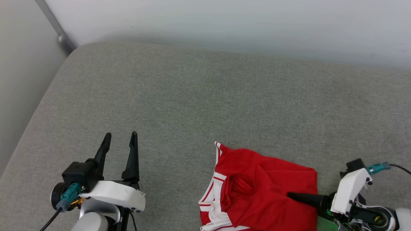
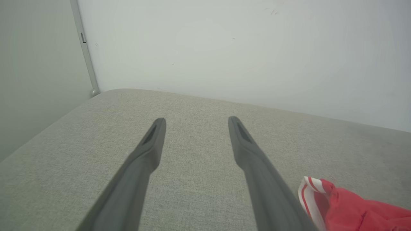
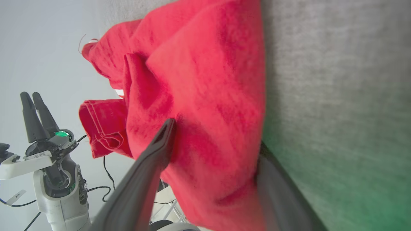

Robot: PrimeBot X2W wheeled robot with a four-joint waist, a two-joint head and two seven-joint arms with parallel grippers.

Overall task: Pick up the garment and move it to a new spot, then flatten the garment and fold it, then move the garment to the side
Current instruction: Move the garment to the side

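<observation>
The garment [image 1: 266,192], bright red with white striped trim, lies bunched on the grey cushion [image 1: 205,96] near its front edge; a corner of it reaches the left wrist view [image 2: 353,208]. My right gripper [image 1: 293,200] comes in from the right. It is open and straddles the garment's right edge [image 3: 208,64]. One finger [image 3: 157,150] rests on top of the fabric and the other is tucked under it against the cushion. My left gripper [image 1: 121,136] hovers open and empty over bare cushion, left of the garment [image 2: 196,122].
A pale wall runs behind the cushion, with a metal post [image 1: 61,38] at the far left corner. The cushion's left edge [image 1: 35,115] runs along a pale side wall. Bare grey fabric stretches behind and to the left of the garment.
</observation>
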